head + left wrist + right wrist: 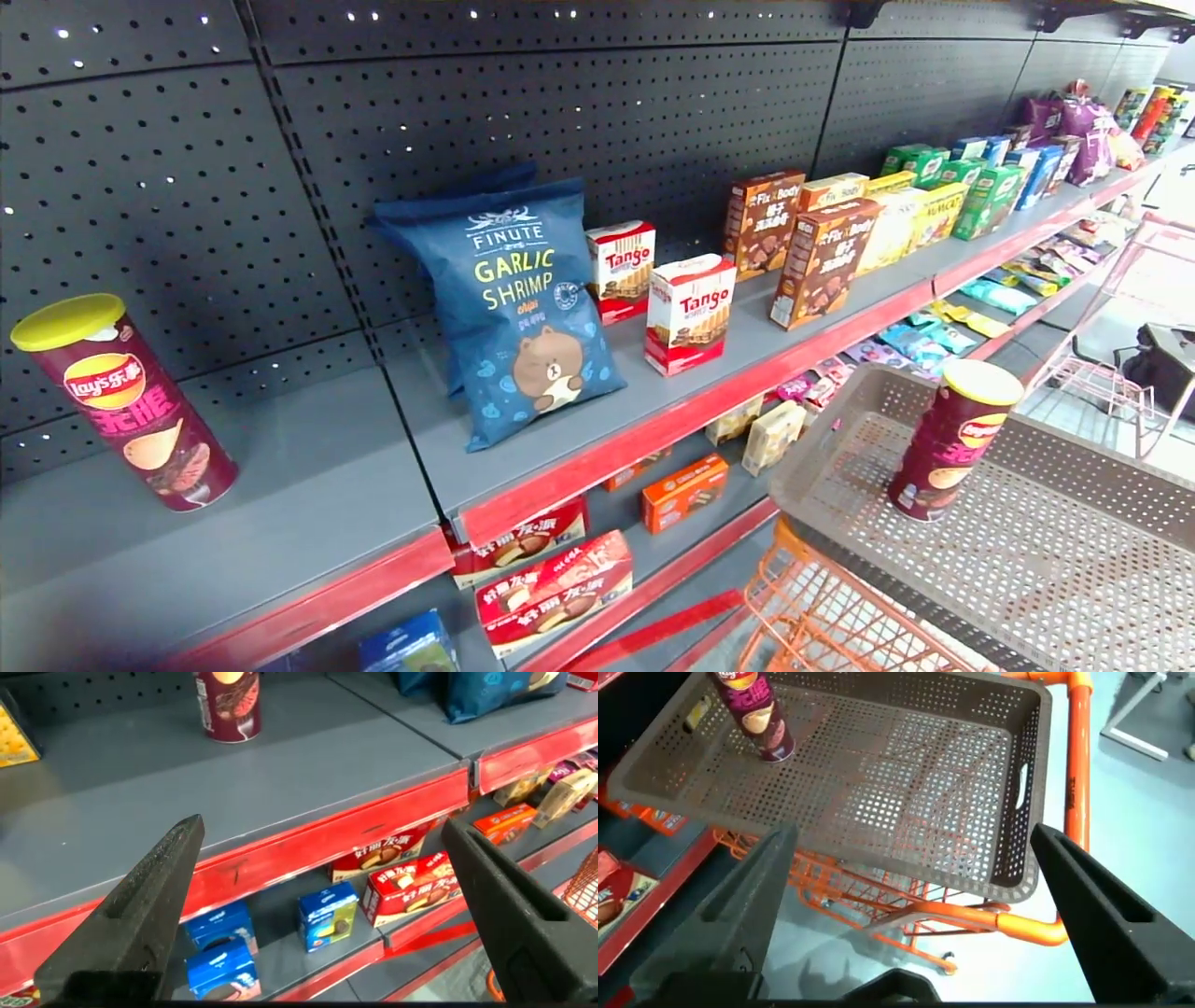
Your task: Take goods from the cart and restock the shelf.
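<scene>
Grey shelf (308, 467), red edge; black pegboard (560, 93) behind; perforated cart tray (1074, 541).

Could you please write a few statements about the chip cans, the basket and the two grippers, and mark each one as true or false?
1. The shelf can stands on the grey shelf. True.
2. The basket holds three cans. False: it holds one, the cart can.
3. The left gripper is shut on a can. False: it is open and empty.
4. The right gripper is open. True.
5. The blue bag lies in the basket. False: it stands on the shelf.
</scene>
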Controlling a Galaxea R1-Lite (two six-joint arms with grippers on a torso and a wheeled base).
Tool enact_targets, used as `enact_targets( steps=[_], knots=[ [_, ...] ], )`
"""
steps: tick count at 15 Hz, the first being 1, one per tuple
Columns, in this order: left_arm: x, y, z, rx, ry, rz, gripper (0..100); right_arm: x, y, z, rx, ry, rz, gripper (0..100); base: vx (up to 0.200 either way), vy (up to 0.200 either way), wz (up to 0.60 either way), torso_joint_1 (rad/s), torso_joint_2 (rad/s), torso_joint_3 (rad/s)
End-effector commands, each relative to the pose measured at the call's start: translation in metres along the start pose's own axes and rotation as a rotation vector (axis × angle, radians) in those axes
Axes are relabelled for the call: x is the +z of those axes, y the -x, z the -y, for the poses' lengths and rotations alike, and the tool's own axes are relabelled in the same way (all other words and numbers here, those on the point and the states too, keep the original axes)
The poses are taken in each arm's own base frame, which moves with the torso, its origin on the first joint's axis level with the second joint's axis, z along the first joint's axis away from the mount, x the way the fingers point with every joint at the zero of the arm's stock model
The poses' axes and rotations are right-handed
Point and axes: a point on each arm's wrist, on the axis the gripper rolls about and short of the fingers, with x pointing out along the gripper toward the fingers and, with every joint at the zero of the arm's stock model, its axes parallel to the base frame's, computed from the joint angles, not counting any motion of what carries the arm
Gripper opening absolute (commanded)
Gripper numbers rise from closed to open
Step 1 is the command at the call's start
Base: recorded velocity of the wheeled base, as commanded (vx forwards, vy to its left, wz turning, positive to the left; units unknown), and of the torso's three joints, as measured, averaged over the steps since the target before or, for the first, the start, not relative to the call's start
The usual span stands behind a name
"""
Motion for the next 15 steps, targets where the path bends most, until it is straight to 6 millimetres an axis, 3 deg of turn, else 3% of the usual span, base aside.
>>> enact_targets(
  steps=[1, 4, 7, 11, 13, 15],
  knots=[
    [0.0, 0.0, 0.0, 0.0, 0.0, 0.0, 100, 0.0, 0.0, 0.0, 0.0, 0.0, -0.001, 100, 0.0, 0.0, 0.0, 0.0, 0.0, 0.0],
    [0.0, 0.0, 0.0, 0.002, 0.002, 0.0, 100, -0.003, -0.012, -0.003, 0.023, -0.007, 0.031, 100, 0.0, 0.0, 0.0, 0.0, 0.0, 0.0],
    [0.0, 0.0, 0.0, 0.002, 0.002, 0.0, 100, 0.002, -0.041, -0.014, 0.219, 0.043, 0.201, 100, 0.0, 0.0, 0.0, 0.0, 0.0, 0.0],
    [0.0, 0.0, 0.0, 0.002, 0.002, 0.0, 100, 0.032, -0.074, -0.028, 0.283, 0.08, 0.114, 100, 0.0, 0.0, 0.0, 0.0, 0.0, 0.0],
    [0.0, 0.0, 0.0, 0.002, 0.002, 0.0, 100, 0.048, -0.098, -0.04, 0.325, 0.01, 0.107, 100, 0.0, 0.0, 0.0, 0.0, 0.0, 0.0],
    [0.0, 0.0, 0.0, 0.002, 0.002, 0.0, 100, 0.049, -0.125, -0.049, 0.298, 0.026, 0.011, 100, 0.0, 0.0, 0.0, 0.0, 0.0, 0.0]
  ],
)
